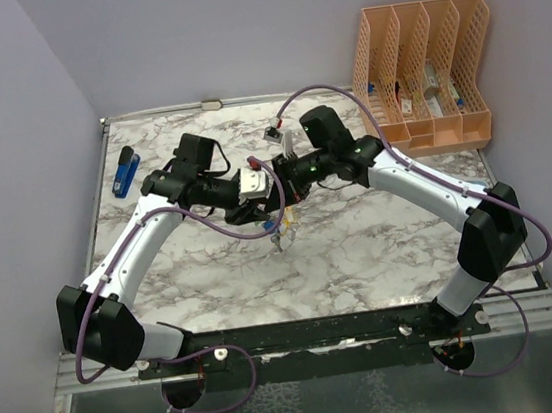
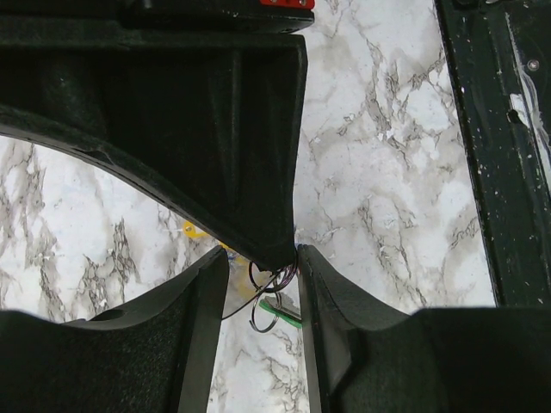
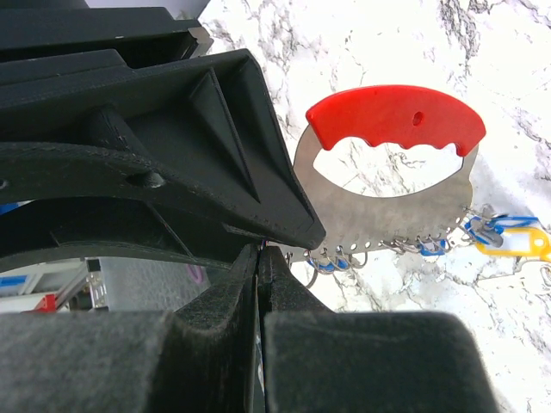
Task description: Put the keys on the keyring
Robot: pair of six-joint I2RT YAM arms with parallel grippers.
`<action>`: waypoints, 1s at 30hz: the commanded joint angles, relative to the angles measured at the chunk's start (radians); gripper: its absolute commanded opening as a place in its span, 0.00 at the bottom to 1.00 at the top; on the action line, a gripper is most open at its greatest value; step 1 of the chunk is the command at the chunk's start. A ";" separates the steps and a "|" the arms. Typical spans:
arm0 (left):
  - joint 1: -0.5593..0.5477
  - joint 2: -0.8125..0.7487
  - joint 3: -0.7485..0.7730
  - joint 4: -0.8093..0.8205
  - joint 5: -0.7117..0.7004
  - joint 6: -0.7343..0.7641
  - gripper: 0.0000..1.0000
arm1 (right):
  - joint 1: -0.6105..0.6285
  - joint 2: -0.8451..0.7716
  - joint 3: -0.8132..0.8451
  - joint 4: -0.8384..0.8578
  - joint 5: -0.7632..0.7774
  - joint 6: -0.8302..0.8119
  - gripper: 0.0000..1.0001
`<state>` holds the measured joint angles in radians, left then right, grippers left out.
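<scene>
Marbled white tabletop (image 1: 363, 256) fills the overhead view between pale lilac walls, with a blue stapler (image 1: 126, 172) at ten o'clock and an orange file organiser (image 1: 426, 72) at two o'clock. Both arms meet near the centre, hiding most of the keyring there; only the keys (image 1: 281, 231) dangle clear, too small to count. In the right wrist view the right gripper (image 3: 261, 258) is clenched on the keyring (image 3: 405, 206) at its silver corner, red grip at two o'clock, and blue and yellow key heads (image 3: 508, 241) hang at four o'clock, cut off by the edge. The left gripper (image 2: 263, 292) stands released, fingers (image 2: 314, 284) apart around small wire rings (image 2: 263, 275) and a green key head (image 2: 280, 310); contact cannot be made out
</scene>
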<state>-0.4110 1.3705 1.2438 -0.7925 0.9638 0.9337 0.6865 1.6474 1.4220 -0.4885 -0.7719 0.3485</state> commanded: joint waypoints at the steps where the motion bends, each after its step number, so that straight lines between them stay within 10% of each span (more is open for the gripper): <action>1: -0.002 -0.009 -0.014 -0.018 -0.009 0.029 0.40 | 0.009 -0.044 0.008 0.038 -0.040 0.013 0.01; 20: -0.002 -0.021 0.002 -0.052 -0.075 0.077 0.31 | 0.009 -0.086 -0.018 0.021 -0.046 0.002 0.01; 24: -0.002 -0.019 0.013 -0.057 -0.066 0.077 0.01 | 0.010 -0.081 -0.031 0.027 -0.052 0.001 0.01; 30: -0.002 -0.022 0.017 -0.059 -0.071 0.068 0.00 | 0.010 -0.081 -0.038 0.035 -0.055 0.002 0.01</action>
<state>-0.4164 1.3670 1.2396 -0.8700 0.9104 0.9977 0.6815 1.6062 1.3922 -0.4770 -0.7666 0.3443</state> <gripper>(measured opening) 0.043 0.017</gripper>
